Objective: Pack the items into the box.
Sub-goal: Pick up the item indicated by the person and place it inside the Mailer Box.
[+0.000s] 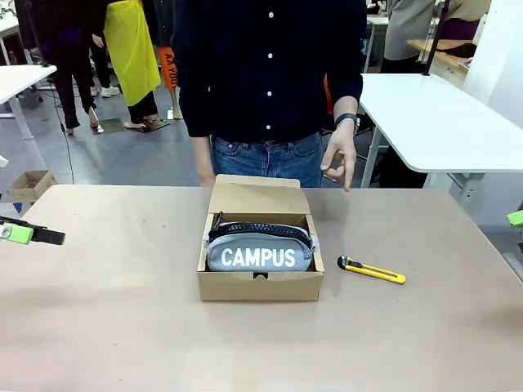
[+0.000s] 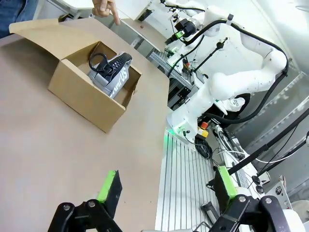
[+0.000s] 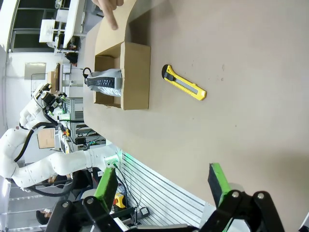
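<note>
Cardboard box (image 1: 260,286) hides base of pouch (image 1: 260,257); knife (image 1: 372,270) lies beside; I see left gripper (image 2: 166,178), right gripper (image 3: 161,174) spread, empty.

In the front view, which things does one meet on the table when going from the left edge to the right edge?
robot's left hand → cardboard box → utility knife → robot's right hand

White "CAMPUS" on grey-blue pouch (image 1: 260,255)
</note>
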### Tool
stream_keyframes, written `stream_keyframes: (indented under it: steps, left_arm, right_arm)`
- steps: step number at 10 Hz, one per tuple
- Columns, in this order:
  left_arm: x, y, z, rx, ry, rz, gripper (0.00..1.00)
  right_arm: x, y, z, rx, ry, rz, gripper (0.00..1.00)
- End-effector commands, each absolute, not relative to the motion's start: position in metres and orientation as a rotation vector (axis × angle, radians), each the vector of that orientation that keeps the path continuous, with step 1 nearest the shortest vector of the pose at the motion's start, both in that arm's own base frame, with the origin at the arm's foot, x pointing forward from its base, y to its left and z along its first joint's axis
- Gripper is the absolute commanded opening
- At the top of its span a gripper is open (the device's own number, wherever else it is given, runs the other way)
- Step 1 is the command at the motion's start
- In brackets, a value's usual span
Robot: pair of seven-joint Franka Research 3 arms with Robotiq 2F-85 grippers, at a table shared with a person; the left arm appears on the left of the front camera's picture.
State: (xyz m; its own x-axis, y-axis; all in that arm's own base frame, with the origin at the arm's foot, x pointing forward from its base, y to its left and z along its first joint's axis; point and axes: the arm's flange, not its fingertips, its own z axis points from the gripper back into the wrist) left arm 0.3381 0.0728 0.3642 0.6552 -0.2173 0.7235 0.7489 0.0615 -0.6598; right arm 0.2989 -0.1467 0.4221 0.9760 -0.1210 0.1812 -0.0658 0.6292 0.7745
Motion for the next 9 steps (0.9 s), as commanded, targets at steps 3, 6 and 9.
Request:
stream_keyframes:
  steps: [3,6,9]
  left_arm:
    - [0.336,0.073,0.367,-1.329,-0.512,-0.773,1.0]
    - [0.336,0.073,0.367,-1.329,-0.512,-0.773,1.0]
    - [0.336,0.073,0.367,-1.329,-0.512,-0.773,1.0]
  right_arm:
    - [0.297,-0.149,0.423,0.885,-0.226,-0.01,1.0]
    - [0.299,-0.147,0.422,0.892,-0.225,-0.032,1.0]
    - [0.369,-0.037,0.45,0.217,-0.062,0.371,1.0]
